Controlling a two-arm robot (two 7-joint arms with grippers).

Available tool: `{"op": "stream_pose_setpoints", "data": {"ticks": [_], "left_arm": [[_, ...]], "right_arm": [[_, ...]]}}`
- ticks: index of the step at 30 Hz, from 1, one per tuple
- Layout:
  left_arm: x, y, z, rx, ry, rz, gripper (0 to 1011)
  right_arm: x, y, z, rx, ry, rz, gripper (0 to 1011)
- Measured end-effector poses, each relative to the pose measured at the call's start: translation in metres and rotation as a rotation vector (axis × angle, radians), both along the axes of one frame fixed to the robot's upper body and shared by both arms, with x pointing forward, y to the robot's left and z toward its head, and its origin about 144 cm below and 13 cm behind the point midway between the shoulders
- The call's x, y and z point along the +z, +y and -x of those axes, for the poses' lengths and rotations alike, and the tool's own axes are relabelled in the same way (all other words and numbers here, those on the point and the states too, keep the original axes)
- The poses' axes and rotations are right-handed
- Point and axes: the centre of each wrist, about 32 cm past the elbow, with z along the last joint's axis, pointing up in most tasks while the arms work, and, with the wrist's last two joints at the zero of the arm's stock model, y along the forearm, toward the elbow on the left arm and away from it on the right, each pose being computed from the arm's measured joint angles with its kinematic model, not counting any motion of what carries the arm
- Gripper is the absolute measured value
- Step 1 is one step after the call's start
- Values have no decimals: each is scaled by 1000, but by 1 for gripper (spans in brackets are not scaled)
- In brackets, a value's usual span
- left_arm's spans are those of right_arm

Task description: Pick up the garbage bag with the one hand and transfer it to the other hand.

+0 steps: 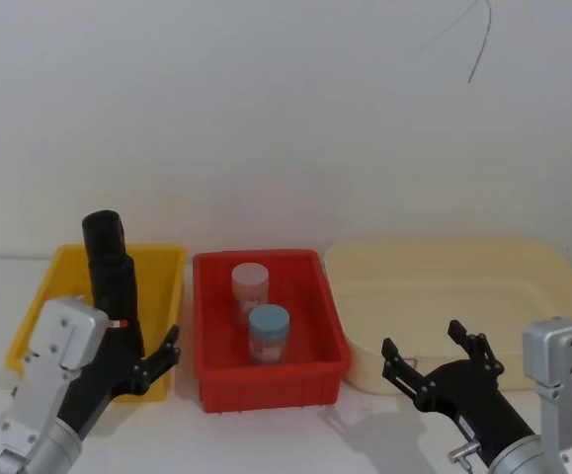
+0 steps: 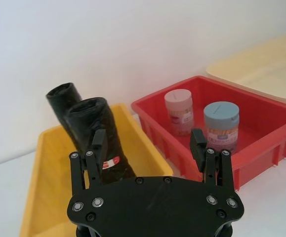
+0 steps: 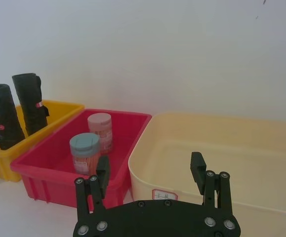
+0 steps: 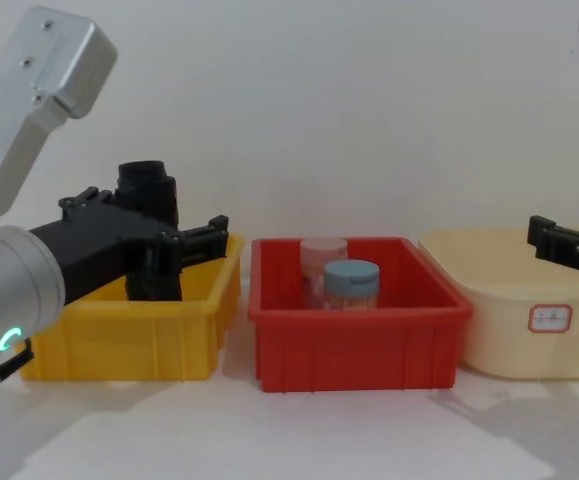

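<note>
Risk: left pincer (image 2: 150, 143), wide open and empty near bag (image 2: 91, 121), may clip twin roll (image 2: 63, 101); right pincer (image 3: 150, 170) open, idle.

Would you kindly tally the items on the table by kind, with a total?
Black bag rolls: 2
Lidded jars: 2
Bins, one yellow, one red, one cream: 3
Total: 7
</note>
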Motion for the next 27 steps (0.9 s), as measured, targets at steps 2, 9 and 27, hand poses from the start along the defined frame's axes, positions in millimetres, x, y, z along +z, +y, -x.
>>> {"op": "stream_pose_setpoints", "data": {"ticks": [2, 9, 27], "left_arm": [[0, 0, 2, 8, 0, 3, 1000], [1, 2, 11, 58, 12, 15, 1001], [-3, 4, 0, 117, 82, 64, 1000]], "right_arm": [[0, 0, 0, 0, 0, 0, 1000], [0, 0, 0, 0, 0, 0, 1000], [0, 0, 0, 0, 0, 0, 1001]]}}
